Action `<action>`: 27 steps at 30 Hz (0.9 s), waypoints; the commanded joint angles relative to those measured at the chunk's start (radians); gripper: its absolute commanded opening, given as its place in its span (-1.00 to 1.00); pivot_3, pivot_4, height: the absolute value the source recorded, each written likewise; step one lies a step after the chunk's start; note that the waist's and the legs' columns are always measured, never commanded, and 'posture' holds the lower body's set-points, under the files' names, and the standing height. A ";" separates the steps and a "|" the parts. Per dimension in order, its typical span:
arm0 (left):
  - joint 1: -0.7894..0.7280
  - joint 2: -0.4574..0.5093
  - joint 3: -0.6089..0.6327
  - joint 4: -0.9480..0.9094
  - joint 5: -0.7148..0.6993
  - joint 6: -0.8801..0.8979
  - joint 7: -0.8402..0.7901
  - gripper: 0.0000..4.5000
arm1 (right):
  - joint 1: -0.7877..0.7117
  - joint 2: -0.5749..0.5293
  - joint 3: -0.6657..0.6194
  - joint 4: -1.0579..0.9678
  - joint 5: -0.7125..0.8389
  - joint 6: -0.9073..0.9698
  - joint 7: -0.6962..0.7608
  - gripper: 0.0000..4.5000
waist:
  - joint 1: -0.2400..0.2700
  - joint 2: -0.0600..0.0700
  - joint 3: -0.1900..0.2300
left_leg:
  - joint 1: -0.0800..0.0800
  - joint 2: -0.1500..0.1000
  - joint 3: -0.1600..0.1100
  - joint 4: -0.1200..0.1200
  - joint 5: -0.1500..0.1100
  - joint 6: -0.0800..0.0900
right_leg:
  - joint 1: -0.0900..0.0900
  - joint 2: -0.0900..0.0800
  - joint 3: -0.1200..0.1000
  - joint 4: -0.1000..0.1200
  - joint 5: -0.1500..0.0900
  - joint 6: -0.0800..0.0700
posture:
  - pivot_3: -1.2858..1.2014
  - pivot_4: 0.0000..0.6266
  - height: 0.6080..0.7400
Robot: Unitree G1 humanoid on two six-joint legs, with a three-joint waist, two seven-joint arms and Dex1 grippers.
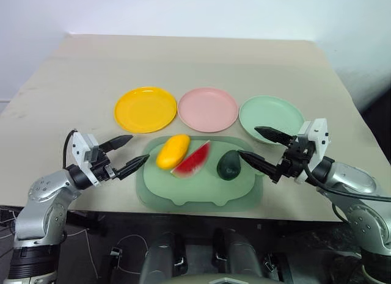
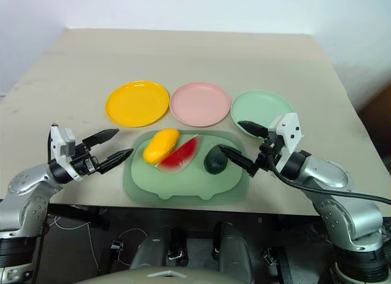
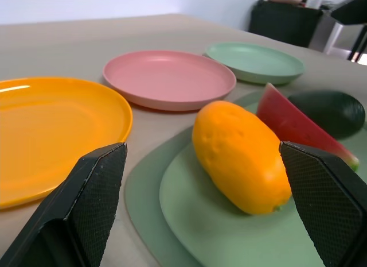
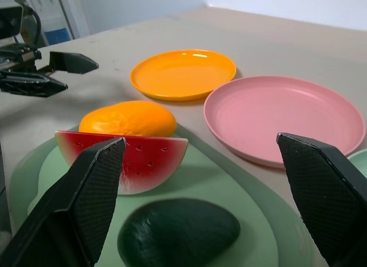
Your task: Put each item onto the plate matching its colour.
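Left gripper (image 1: 126, 154): you held it wide apart and empty, just left of the green mat (image 1: 201, 192).
Right gripper (image 1: 259, 145): you kept it spread too, gripping nothing, close beside the avocado (image 1: 229, 165).
Items: mango (image 1: 173, 151), watermelon wedge (image 1: 192, 159) and avocado all lay on the mat.
Plates: yellow plate (image 1: 145, 109), pink plate (image 1: 208, 109) and mint plate (image 1: 269, 115) sat bare in a row behind it.
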 commanded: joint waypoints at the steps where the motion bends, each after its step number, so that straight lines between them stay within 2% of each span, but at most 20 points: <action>1: -0.009 0.020 0.029 0.041 0.011 -0.053 -0.040 0.98 | -0.005 0.011 0.000 -0.011 0.003 -0.024 0.002 1.00 | 0.000 0.000 0.000 | 0.000 0.000 0.000 0.000 0.000 0.000 | 0.000 0.000 0.000 0.000 0.000 0.000 | 0.03 -0.52 0.33; 11: -0.070 0.031 0.018 0.149 0.027 -0.114 -0.108 0.98 | 0.023 0.039 0.051 -0.050 0.018 0.035 -0.055 1.00 | 0.000 0.000 0.000 | 0.000 0.000 0.000 0.000 0.000 0.000 | 0.000 -0.001 0.000 -0.001 0.000 0.000 | 0.03 -0.52 0.33; 18: -0.087 0.026 0.000 0.100 0.017 -0.084 -0.116 0.98 | 0.027 0.053 0.068 -0.095 0.044 0.099 -0.128 1.00 | -0.001 0.000 0.000 | 0.000 0.000 0.000 0.000 0.000 0.000 | -0.001 0.000 0.000 0.000 0.000 0.000 | 0.03 -0.52 0.33; 27: -0.091 -0.013 -0.073 0.023 0.016 -0.047 -0.100 0.98 | -0.010 0.012 0.047 -0.104 0.158 0.288 -0.214 1.00 | -0.001 0.000 0.000 | 0.000 0.000 0.000 0.000 0.000 0.000 | 0.000 0.000 0.000 -0.001 0.000 0.000 | 0.03 -0.52 0.33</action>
